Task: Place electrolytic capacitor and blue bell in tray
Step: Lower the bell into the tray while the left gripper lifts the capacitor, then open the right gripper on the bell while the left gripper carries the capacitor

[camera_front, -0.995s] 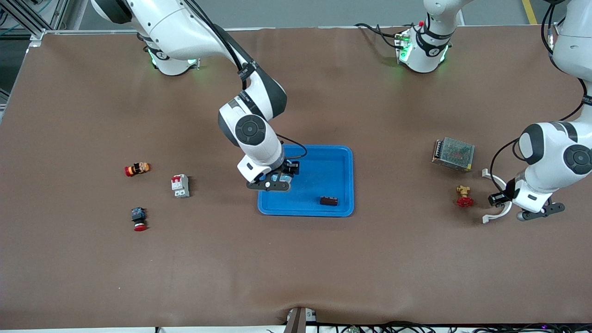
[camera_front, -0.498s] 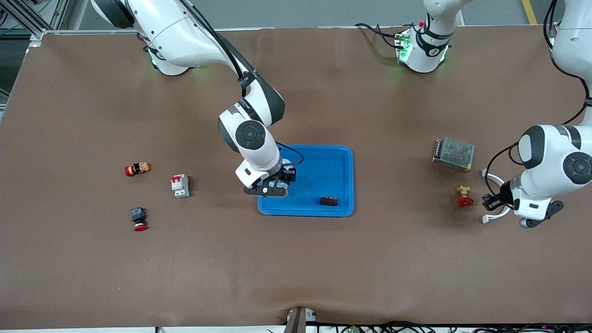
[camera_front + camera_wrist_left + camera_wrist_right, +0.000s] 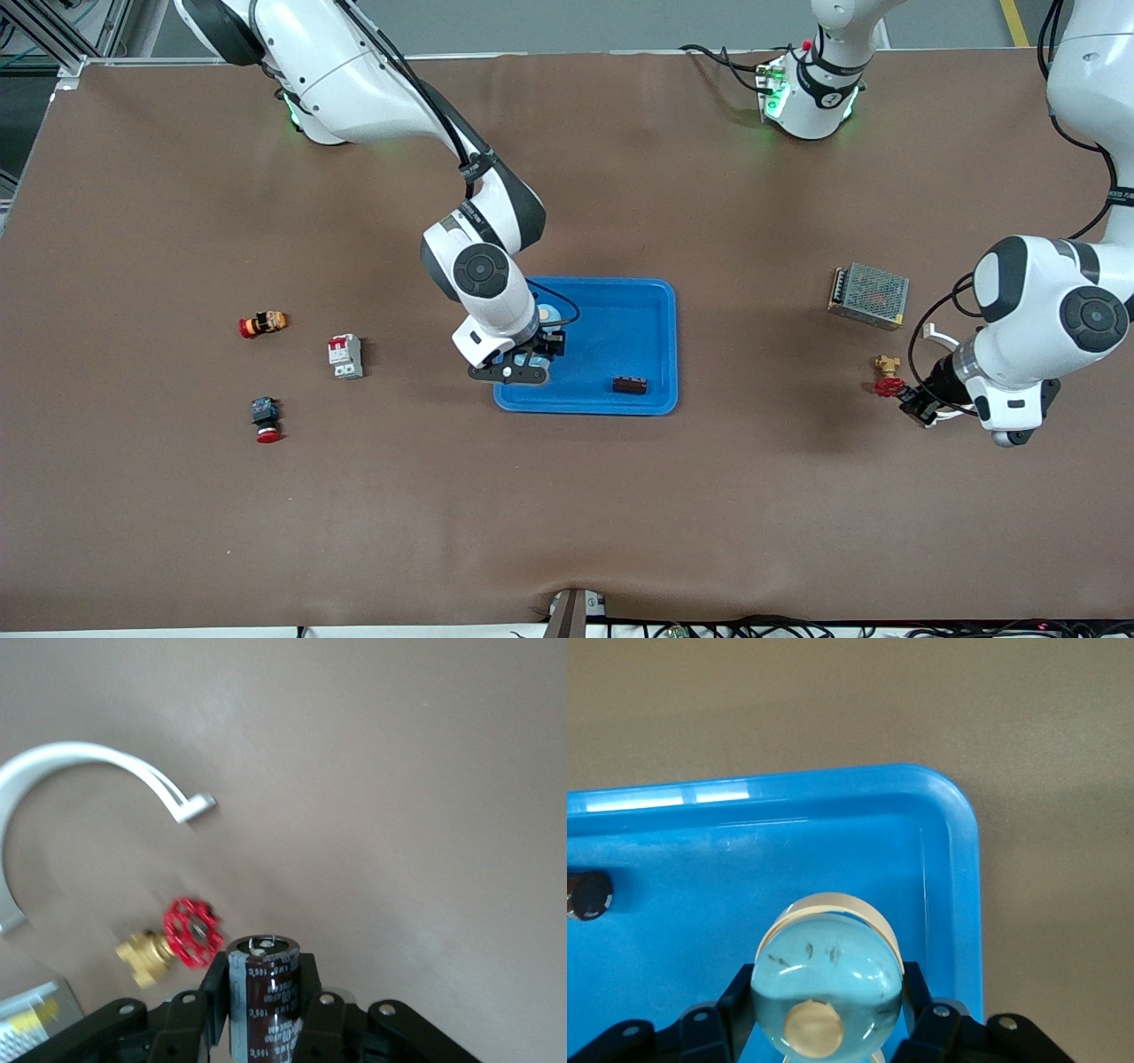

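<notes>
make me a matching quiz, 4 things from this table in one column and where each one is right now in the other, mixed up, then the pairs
Things
1. blue bell
2. electrolytic capacitor
3. red-handled valve
4. dark brown cylinder

Places
A. lying in the tray
B. on the table beside the left gripper
C. held in the left gripper
D. held in the right gripper over the tray

Pairs: 1-D, 2-C, 3-B, 4-A
</notes>
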Action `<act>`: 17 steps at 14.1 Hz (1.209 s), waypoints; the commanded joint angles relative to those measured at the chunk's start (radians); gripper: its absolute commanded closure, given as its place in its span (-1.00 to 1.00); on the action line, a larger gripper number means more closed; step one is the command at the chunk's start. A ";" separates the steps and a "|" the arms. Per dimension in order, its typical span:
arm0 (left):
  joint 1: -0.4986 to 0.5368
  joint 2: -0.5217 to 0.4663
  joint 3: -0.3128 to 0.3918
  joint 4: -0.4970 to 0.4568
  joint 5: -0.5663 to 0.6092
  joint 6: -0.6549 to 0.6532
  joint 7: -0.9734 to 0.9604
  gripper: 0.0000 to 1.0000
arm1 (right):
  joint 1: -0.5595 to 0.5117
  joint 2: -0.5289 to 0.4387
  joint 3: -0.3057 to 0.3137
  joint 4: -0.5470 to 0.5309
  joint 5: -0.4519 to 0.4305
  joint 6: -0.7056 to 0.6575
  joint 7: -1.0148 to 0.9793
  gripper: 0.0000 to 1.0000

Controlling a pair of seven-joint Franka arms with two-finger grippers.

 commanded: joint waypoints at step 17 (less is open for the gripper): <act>-0.156 -0.051 -0.138 -0.101 0.054 -0.065 -0.805 1.00 | 0.022 0.106 -0.018 0.069 -0.032 0.063 0.022 -0.13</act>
